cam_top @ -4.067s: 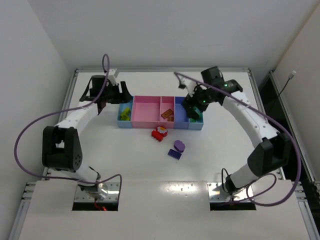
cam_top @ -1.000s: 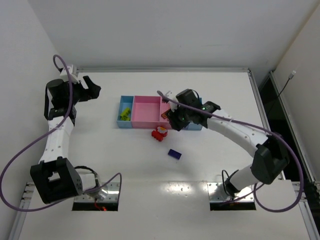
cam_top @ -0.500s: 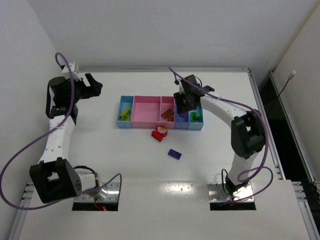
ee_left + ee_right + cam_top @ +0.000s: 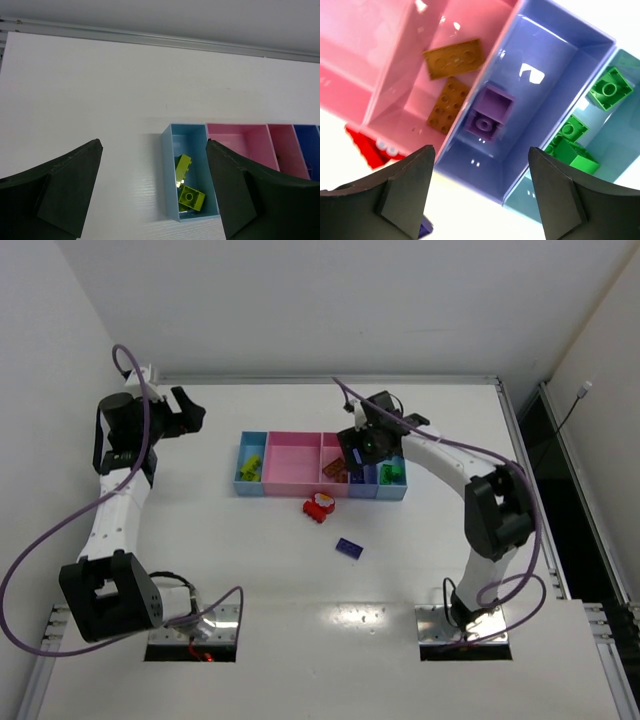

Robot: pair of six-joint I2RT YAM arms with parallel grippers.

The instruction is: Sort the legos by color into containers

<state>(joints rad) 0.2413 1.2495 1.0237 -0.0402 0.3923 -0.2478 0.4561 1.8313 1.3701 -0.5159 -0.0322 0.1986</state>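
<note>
The white table (image 4: 200,540) carries the row of containers (image 4: 290,468) across its far middle. The left tool (image 4: 186,410) hangs well off to the left of that row, its fingers spread apart with nothing between them. Its wrist view looks down on two yellow-green legos (image 4: 191,197) lying in the light-blue end bin (image 4: 169,170). The right tool (image 4: 480,197) hovers over the blue-violet bin (image 4: 555,60), jaws wide apart and empty. A purple brick (image 4: 487,116) lies on that bin's floor, below the gap and touching neither finger. Two orange plates (image 4: 454,59) lie in the pink compartment on one side of it, and green bricks (image 4: 607,89) in the light-blue bin on the other. On the bare table a red lego (image 4: 320,506) lies just in front of the row. A small purple plate (image 4: 349,548) lies nearer the arm bases, apart from both tools.
</note>
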